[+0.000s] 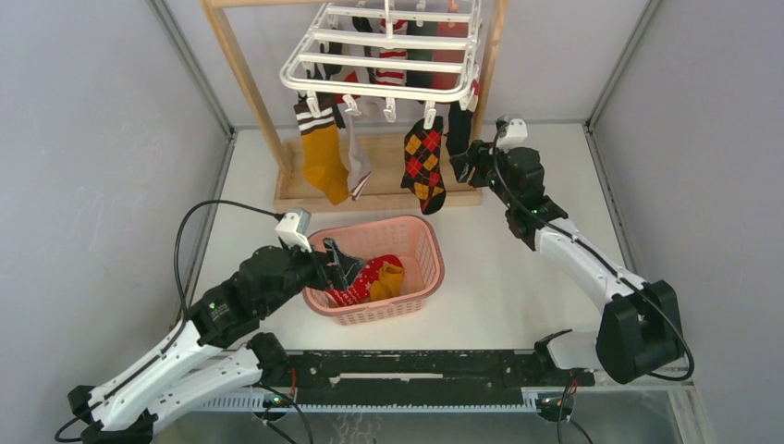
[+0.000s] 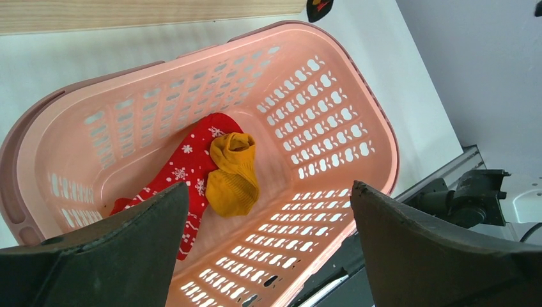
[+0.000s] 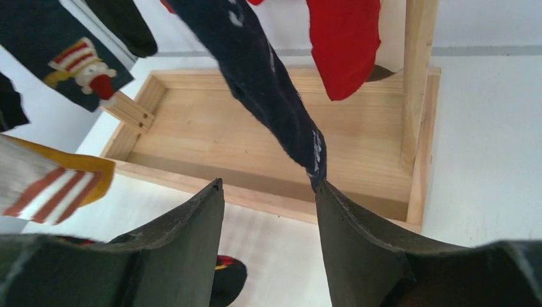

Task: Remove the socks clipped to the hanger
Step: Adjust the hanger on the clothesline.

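The white hanger [image 1: 388,65] hangs from the wooden stand with socks clipped under it: a mustard yellow sock [image 1: 324,157], a grey sock [image 1: 358,162], an argyle sock [image 1: 424,162] and a dark navy sock [image 1: 459,129], with more behind. My right gripper [image 1: 462,162] is open at the navy sock's toe. In the right wrist view the navy sock [image 3: 268,83] hangs down to the right fingertip of that gripper [image 3: 268,184]. My left gripper [image 1: 337,266] is open and empty over the pink basket [image 1: 434,264]; it also shows in the left wrist view [image 2: 270,188].
The basket [image 2: 383,128] holds a red snowflake sock [image 2: 185,163] and a yellow sock [image 2: 233,173]. The wooden stand's post [image 1: 242,79] and base tray [image 3: 255,141] are behind the hanging socks. A red sock [image 3: 345,45] hangs next to the navy one. Grey walls enclose the table.
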You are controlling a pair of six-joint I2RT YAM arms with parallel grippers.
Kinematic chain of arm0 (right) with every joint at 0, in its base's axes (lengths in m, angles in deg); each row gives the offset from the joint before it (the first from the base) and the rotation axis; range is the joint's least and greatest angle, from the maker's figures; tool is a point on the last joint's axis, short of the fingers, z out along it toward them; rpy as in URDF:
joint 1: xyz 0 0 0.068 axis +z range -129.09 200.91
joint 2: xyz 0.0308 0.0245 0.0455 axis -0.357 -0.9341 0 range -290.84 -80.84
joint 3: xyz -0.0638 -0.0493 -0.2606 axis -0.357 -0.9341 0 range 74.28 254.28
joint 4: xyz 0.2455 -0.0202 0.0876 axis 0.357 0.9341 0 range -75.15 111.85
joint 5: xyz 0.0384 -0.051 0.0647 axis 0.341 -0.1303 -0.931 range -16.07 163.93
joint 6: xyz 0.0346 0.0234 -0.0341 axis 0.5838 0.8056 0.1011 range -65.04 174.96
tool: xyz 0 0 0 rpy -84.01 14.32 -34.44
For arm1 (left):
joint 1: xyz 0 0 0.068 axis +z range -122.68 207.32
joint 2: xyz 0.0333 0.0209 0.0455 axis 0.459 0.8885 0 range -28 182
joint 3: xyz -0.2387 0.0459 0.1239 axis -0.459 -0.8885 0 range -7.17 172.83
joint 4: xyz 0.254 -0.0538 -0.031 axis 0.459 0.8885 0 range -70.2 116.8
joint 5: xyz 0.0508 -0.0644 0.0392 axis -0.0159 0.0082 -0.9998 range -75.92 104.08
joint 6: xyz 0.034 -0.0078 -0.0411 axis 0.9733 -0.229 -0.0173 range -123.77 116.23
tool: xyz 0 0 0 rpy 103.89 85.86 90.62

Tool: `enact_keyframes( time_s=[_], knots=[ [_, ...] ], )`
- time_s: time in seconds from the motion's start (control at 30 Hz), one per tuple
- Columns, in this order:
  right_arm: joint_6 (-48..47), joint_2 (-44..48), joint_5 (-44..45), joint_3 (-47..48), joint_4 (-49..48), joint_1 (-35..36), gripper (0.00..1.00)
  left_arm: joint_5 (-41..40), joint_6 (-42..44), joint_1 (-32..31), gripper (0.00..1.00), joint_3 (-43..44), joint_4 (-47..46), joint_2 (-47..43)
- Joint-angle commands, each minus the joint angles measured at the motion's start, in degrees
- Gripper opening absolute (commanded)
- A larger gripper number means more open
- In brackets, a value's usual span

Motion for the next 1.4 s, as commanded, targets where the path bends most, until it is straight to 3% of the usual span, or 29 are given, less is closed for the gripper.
enact_keyframes(
  time_s=[0.0, 0.37, 0.67, 0.77, 1.1, 1.37],
  knots=[
    [-3.2, -2.6, -0.4, 2.3, -6.5, -1.1, 0.62, 0.4, 0.7, -0.4, 1.0, 3.9, 0.0, -0.4],
    [-6.7, -8.0, 1.8, 2.5, -13.2, -1.1, 0.59, 0.5, 0.7, -0.5, 1.0, 4.2, 0.7, 0.4],
    [-5.6, -9.7, 0.1, 1.6, -16.6, -1.0, 0.17, 0.2, 0.8, -0.5, 1.0, 4.6, 1.4, 0.7],
    [-5.3, -8.8, -0.3, 1.2, -16.3, -1.0, 0.09, 0.3, 0.7, -0.5, 1.0, 4.4, 1.4, 1.2],
    [-4.6, 1.0, 2.4, -4.7, -16.6, 0.8, 0.08, -0.3, 0.2, -0.5, 1.0, 3.0, 0.8, 1.4],
    [-7.9, 6.2, 9.3, -7.2, -13.4, 7.6, 0.08, -0.3, 0.0, -0.5, 1.0, 3.2, 0.8, 1.4]
  ],
)
